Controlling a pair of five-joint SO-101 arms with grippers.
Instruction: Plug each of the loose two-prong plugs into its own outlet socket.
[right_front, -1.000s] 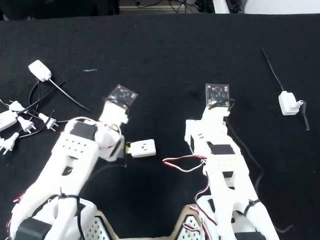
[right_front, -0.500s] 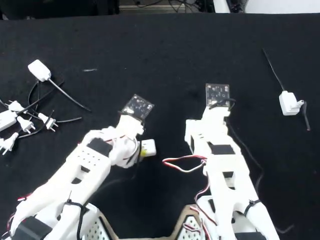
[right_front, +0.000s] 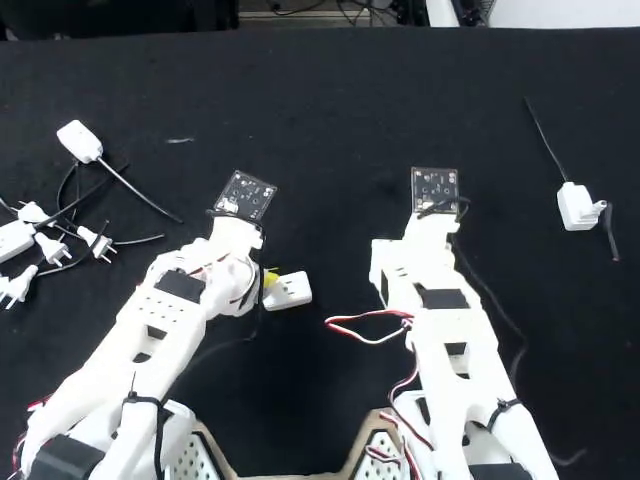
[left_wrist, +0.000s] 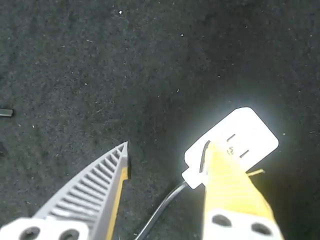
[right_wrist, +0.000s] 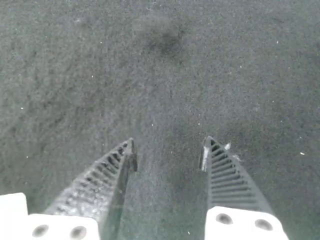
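The left gripper (left_wrist: 165, 147) is open, holding nothing; 1 finger is right at the white socket (left_wrist: 247, 132). The right gripper (right_wrist: 169, 142) is open, empty.

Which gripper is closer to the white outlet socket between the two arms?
Left. The left gripper is right at the outlet socket, one of its fingers over its edge. The right gripper hangs over bare cloth, apart from it.
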